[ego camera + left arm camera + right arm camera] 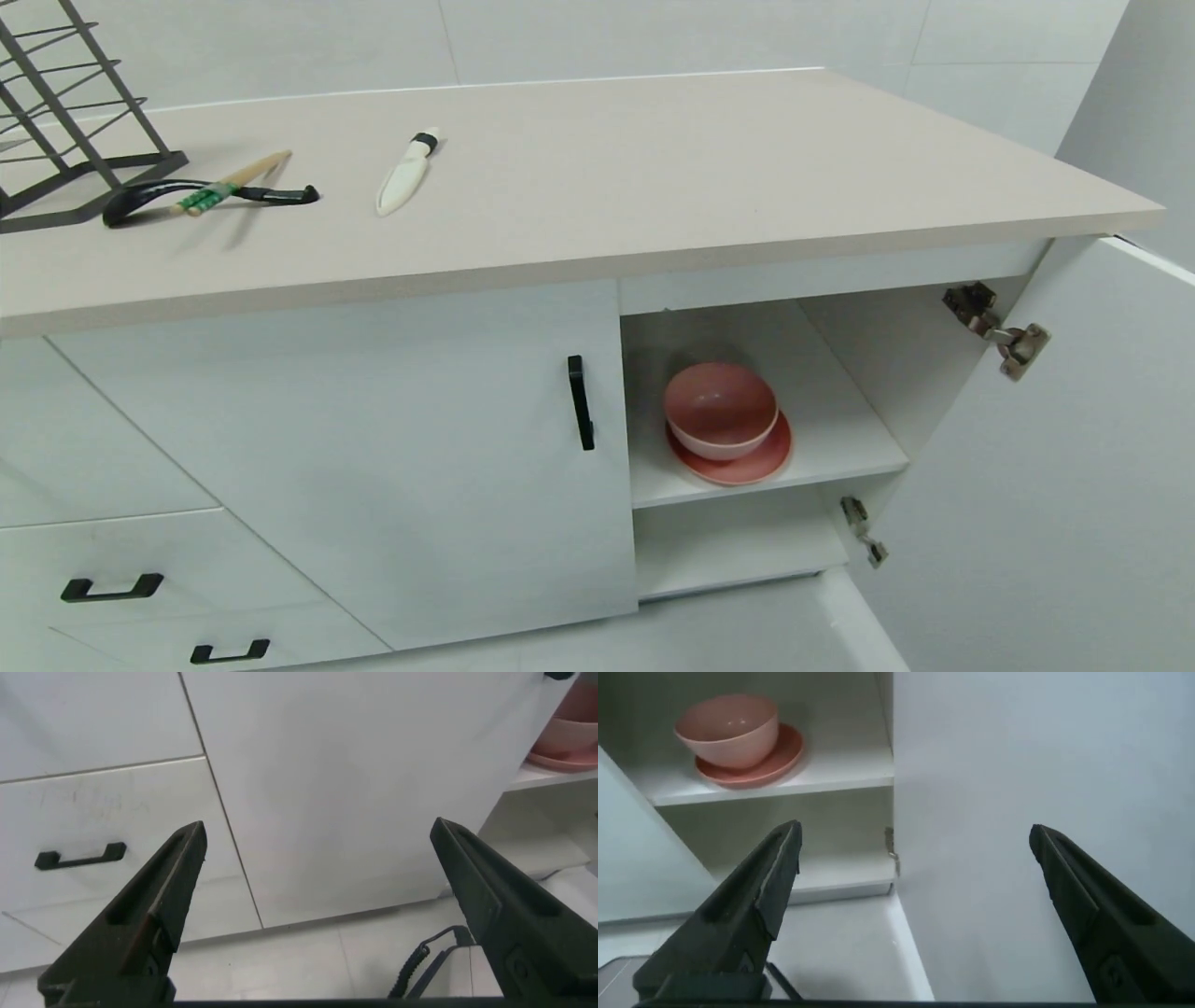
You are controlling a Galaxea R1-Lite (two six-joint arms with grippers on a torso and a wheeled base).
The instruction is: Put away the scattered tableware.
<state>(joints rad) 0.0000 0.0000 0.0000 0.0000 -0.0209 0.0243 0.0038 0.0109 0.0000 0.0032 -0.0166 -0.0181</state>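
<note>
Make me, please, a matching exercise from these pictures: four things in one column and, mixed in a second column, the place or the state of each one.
Column A
1. pink bowl
2. pink plate
3. white knife
4. right cabinet door

Column B
a. swung open
b. directly on the upper cabinet shelf
c. resting on the plate
d. lying on the countertop

Pairs: 1-c, 2-b, 3-d, 4-a.
</note>
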